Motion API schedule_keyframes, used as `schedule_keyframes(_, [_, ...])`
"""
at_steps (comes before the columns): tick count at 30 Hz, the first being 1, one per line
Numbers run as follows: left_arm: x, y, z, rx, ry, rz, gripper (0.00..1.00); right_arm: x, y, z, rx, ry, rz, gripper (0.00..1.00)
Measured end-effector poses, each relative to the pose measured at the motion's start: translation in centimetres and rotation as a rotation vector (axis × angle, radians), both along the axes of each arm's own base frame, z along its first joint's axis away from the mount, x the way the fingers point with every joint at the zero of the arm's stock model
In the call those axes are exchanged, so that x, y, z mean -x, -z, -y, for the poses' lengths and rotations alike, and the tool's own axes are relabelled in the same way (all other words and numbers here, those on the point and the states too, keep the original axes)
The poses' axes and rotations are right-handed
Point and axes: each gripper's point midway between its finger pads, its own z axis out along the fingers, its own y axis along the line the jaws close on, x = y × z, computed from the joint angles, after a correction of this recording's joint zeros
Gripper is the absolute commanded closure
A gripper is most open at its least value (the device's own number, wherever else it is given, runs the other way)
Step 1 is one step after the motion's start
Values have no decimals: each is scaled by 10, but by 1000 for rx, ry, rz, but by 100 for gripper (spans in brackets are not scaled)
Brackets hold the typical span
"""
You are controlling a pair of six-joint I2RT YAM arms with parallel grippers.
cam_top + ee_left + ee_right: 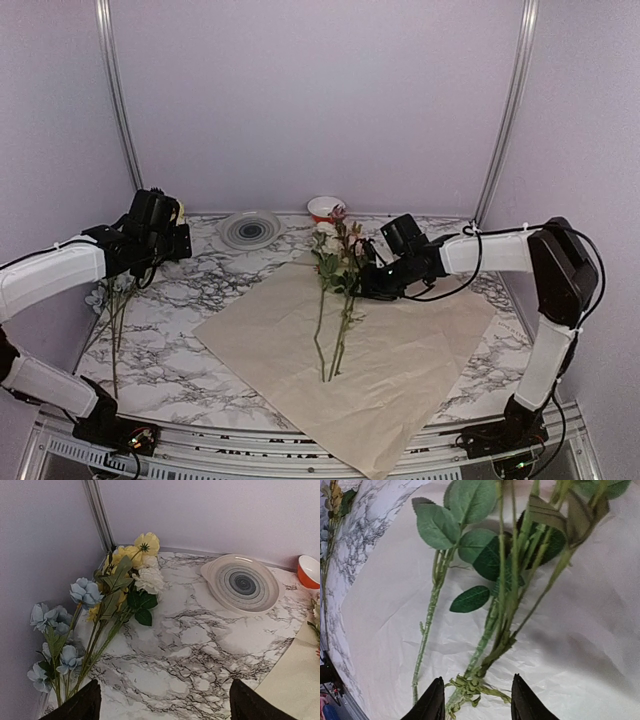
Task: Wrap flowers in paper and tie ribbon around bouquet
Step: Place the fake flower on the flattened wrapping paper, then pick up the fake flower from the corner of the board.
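Left tool (165,692) stands spread wide and empty over the worktop (200,645); right tool (477,680), jaws parted, straddles the flowers (492,562) on the paper (580,645).

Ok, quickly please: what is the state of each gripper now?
Left gripper: open, holding nothing.
Right gripper: open; the stems of the flowers lie on the paper between its jaws, not clamped.

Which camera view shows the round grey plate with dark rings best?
The left wrist view: the round grey ringed plate appears large, its whole rim visible. The top external view shows the plate small and far away. The right wrist view misses it.
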Motion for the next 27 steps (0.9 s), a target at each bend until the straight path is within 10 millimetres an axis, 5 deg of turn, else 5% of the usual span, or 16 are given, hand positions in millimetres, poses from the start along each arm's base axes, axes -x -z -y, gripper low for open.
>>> schedule_keyframes(5, [-11,46,-45,6,-119,-118,17,-1,-8,21,103,32,49,56])
schedule_keyframes(10, [-22,94,-109,33,-297,-237,56,0,-42,27,119,17,148,56])
schedule_keyframes(15, [-33,125,-157,18,-422,-317,64,2,-67,27,118,-11,232,56])
schedule_keyframes(22, [-81,131,-165,-59,-390,-360,65,6,-54,36,182,-37,234,57])
schedule_keyframes(27, [-90,135,-166,-72,-356,-405,65,5,-50,38,208,-49,246,57])
